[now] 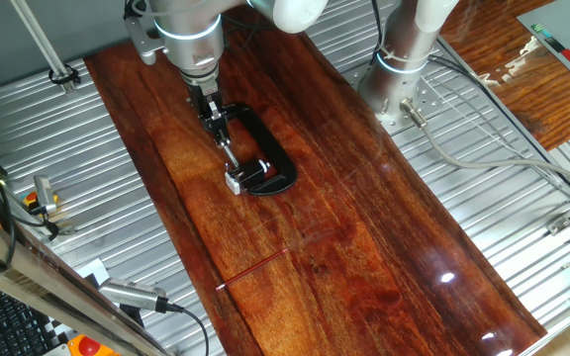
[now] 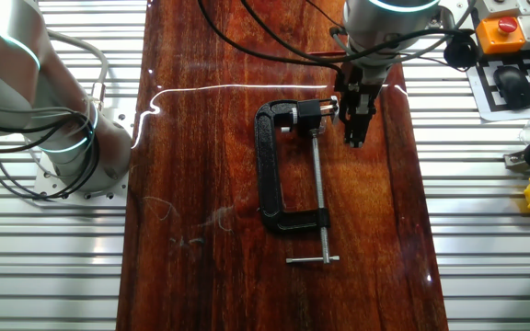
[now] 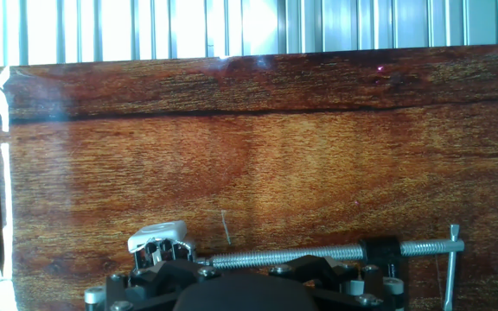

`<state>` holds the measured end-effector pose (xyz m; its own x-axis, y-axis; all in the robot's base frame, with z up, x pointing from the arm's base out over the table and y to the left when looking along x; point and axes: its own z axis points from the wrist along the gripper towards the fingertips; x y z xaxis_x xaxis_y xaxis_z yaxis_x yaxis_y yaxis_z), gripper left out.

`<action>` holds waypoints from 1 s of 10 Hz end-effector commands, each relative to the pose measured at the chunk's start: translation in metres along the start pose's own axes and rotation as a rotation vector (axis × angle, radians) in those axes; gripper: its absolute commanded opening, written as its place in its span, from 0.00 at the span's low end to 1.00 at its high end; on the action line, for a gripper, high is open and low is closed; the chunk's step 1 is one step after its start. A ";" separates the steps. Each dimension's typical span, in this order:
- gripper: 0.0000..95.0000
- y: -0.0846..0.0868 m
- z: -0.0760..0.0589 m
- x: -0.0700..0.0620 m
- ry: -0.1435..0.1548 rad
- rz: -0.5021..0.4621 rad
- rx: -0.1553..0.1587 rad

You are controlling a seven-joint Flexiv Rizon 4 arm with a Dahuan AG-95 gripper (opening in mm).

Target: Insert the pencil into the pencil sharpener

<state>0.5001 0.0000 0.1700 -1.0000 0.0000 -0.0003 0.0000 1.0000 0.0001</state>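
**Over the clamp, pencil far off**

Above the black clamp [image 1: 255,148] on the dark wooden table [image 1: 384,257], the gripper [image 2: 355,124] hangs with nothing visibly held; whether its fingers are open or closed I cannot tell. The pencil sharpener [image 1: 235,182] sits at the clamp's jaw end, touching its steel screw [image 2: 318,188]. The pencil [image 1: 252,270] lies flat on the wood, well apart from both.
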 end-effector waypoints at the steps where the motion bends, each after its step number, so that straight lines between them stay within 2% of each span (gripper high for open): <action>1: 1.00 0.000 0.000 0.000 0.000 0.000 0.000; 2: 0.00 0.000 0.001 0.002 0.001 -0.073 -0.020; 10: 0.00 0.000 0.002 0.005 0.002 -0.071 -0.020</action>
<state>0.4957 0.0004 0.1680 -0.9974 -0.0717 0.0015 -0.0716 0.9972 0.0195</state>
